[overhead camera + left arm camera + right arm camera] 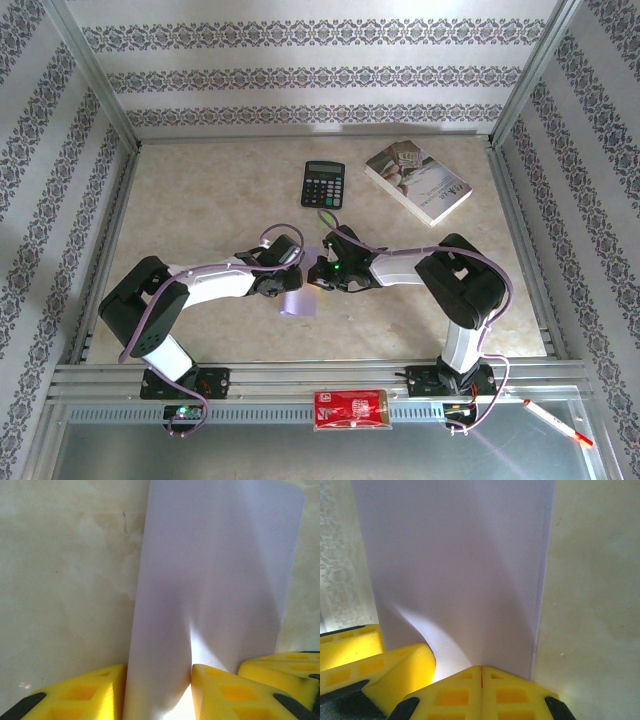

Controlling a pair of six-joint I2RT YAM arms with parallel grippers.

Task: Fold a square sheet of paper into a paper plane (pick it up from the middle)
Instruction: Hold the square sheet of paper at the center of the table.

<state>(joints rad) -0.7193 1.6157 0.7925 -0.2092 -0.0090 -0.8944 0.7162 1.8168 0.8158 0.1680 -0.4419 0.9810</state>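
The square sheet of paper [298,304] is pale lilac and lies as a narrow doubled strip on the table, between the two wrists. My right gripper [322,277] is shut on its middle; in the right wrist view the fingertips [481,669] meet on the sheet [455,565], whose two layers show along the right edge. My left gripper [283,287] stands partly open, and the sheet [215,570] bows through the gap [159,690] between its yellow fingers [75,695]. A right finger [280,666] shows beside them. No pointed paper plane shape can be seen.
A black calculator [323,183] and a white-covered book [417,180] lie at the back of the beige table [200,200]. A red packet [350,409] sits on the front rail and a pen [557,422] at the lower right. Patterned walls close in three sides.
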